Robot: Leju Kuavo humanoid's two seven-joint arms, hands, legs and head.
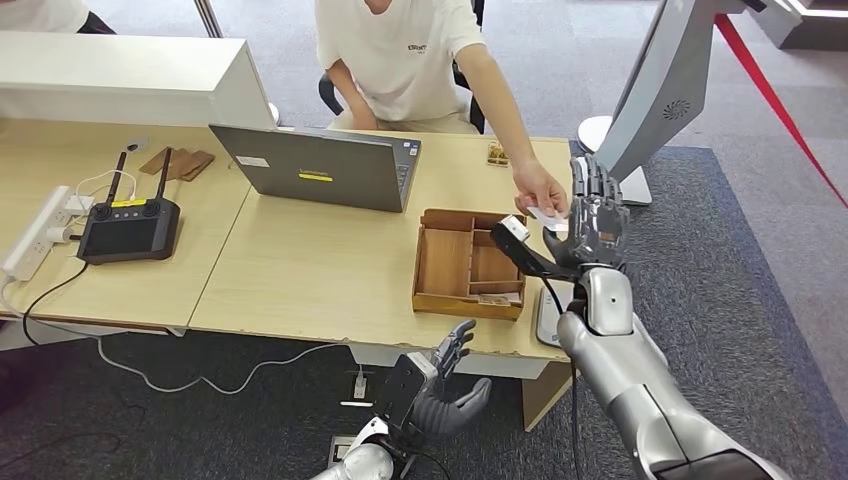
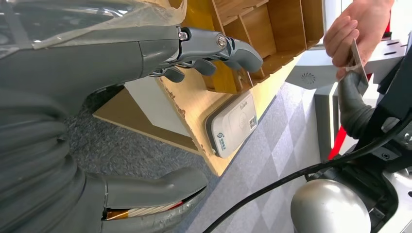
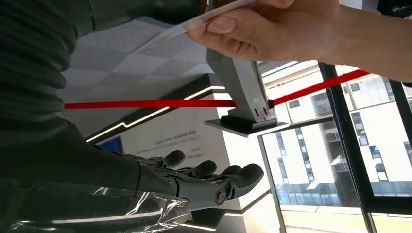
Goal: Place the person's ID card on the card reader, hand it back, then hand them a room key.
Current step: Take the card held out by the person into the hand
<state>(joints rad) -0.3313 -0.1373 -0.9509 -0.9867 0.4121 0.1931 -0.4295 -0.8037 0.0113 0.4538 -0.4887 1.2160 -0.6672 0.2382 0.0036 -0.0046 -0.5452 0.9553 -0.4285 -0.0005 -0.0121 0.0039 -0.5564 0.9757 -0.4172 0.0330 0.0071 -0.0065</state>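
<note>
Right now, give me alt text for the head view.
A person's hand holds a white card at the raised right hand, beside a wooden tray on the desk. An open laptop sits behind.

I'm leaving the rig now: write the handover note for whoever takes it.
Left hand: low, in front of the table edge, fingers apart, holding nothing.
Right hand: raised, fingers straight, at the thin white ID card, which the person's hand pinches; whether the robot grips it too is unclear.
White rounded card reader: at the table's near edge beside the compartmented wooden tray, no card on it.
Done: cannot tell whether the card was read.
Left: at least the room key.
</note>
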